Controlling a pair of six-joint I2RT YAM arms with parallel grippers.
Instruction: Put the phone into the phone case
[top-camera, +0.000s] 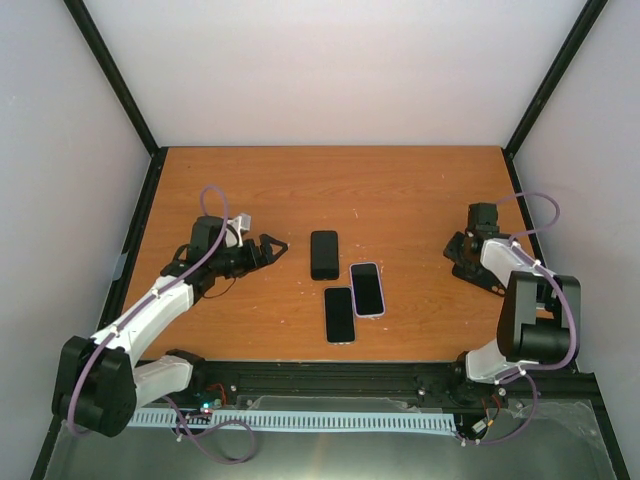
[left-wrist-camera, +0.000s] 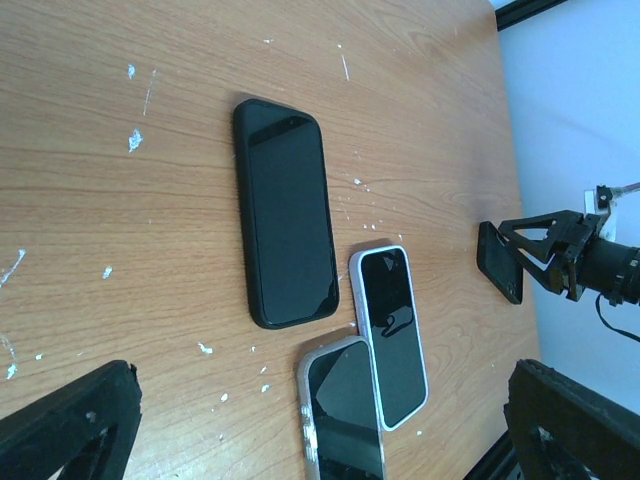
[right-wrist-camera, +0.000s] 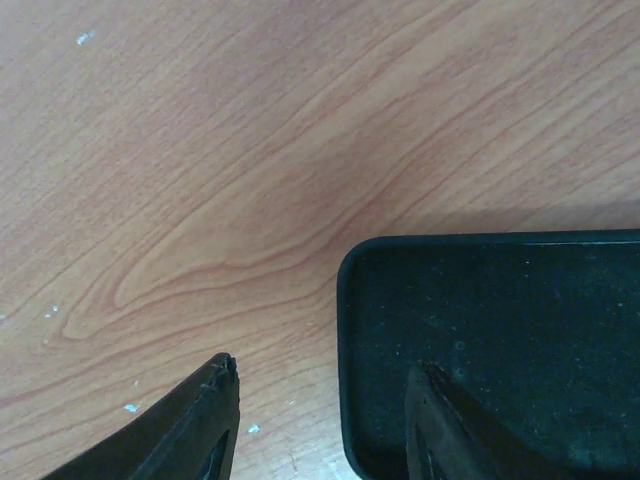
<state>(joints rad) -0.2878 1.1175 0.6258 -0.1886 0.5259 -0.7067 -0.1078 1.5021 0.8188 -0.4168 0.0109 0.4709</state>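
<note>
A black phone (top-camera: 324, 254) (left-wrist-camera: 285, 210) lies flat at the table's middle. The empty black phone case (right-wrist-camera: 500, 340) (left-wrist-camera: 498, 262) is at the right side of the table, under my right gripper (top-camera: 463, 252) (right-wrist-camera: 324, 366). That gripper's jaws stand apart astride the case's end wall. One finger (right-wrist-camera: 450, 430) is over the case's inside and the other (right-wrist-camera: 190, 430) is over bare wood, with a gap to the wall. My left gripper (top-camera: 275, 247) hangs wide open just left of the black phone, nothing between its fingers (left-wrist-camera: 70, 425).
Two more phones lie just right of and in front of the black one, a pale-rimmed one (top-camera: 367, 289) (left-wrist-camera: 390, 335) and a grey-rimmed one (top-camera: 339, 314) (left-wrist-camera: 342, 415), touching at a corner. White walls and black frame posts (top-camera: 115, 75) close in the wooden table (top-camera: 400, 190).
</note>
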